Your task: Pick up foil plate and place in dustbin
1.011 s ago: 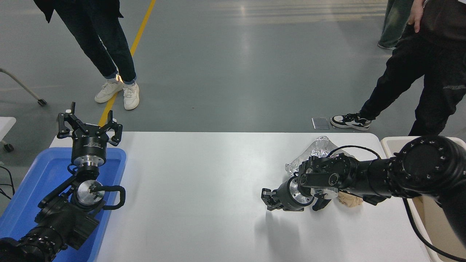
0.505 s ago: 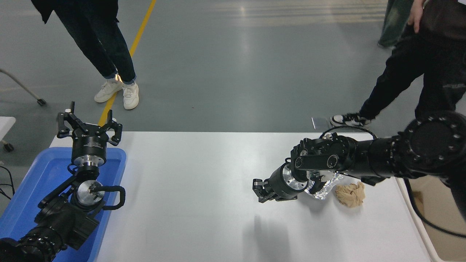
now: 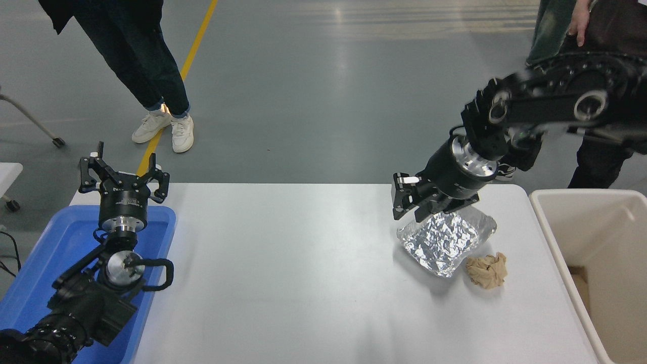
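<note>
Your shiny, crinkled silver foil plate [image 3: 446,242] lies flat on the white table [image 3: 283,268], just beside the crumpled tan paper ball [image 3: 487,270] and well short of the large cream plastic dustbin [image 3: 586,227] at the right edge, so nothing of the pick-and-drop is done yet. Your right gripper [image 3: 410,208] hangs over the plate's far-left corner with its jaws parted and nothing between them; it is well clear of the foil. Grasp, lift, carry and release all remain, while your left gripper [image 3: 123,174] sits parked, fingers spread, over the blue plastic tray [image 3: 45,253].

Workshop hall, grey floor [image 3: 313,101], yellow line [image 3: 194,40]
</note>
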{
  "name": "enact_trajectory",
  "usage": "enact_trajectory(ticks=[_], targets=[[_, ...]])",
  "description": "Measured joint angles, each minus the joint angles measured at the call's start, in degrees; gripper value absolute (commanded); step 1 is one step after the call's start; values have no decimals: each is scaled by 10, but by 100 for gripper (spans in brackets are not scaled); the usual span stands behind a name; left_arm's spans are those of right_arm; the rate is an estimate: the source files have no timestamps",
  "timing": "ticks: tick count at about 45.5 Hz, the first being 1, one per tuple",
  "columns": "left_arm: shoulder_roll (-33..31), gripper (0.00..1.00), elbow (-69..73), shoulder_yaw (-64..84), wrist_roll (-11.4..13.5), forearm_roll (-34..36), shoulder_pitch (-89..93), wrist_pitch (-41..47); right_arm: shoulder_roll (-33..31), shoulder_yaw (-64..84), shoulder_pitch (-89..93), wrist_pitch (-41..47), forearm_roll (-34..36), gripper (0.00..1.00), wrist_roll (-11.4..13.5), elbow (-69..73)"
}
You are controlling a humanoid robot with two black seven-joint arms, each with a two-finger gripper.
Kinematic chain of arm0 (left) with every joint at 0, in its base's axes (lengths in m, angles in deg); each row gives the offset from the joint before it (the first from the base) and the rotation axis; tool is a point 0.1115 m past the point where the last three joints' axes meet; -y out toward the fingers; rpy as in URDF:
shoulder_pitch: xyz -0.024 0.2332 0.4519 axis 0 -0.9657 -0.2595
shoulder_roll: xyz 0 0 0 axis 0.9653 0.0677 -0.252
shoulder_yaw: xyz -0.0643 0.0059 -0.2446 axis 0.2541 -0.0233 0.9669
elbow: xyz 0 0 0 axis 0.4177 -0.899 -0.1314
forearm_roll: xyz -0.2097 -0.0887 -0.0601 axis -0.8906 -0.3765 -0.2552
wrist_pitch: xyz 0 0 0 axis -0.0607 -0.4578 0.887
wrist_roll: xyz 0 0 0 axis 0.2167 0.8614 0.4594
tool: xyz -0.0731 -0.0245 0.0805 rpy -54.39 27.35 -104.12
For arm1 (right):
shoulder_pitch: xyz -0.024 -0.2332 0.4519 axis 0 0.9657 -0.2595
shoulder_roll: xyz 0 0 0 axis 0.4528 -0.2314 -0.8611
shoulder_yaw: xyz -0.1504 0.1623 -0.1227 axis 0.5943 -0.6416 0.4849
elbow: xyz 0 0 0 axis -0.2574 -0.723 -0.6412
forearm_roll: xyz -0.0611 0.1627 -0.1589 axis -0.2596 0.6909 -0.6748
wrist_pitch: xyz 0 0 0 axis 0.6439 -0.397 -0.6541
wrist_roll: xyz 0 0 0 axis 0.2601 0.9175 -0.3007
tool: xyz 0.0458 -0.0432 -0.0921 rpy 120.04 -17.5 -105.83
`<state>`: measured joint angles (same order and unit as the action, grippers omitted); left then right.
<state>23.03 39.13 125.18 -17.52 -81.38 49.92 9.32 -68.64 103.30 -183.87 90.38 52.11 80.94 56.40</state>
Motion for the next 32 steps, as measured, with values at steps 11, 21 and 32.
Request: enact_trajectory(ticks=[11, 21, 32], targets=[[0, 99, 0, 0, 0, 0, 0, 0, -30, 42, -115, 33, -43, 100, 1, 40], [0, 99, 0, 0, 0, 1, 0, 0, -45, 92, -184, 44, -91, 100, 1, 65], [0, 99, 0, 0, 0, 1, 0, 0, -56, 133, -211, 47, -134, 100, 1, 81]])
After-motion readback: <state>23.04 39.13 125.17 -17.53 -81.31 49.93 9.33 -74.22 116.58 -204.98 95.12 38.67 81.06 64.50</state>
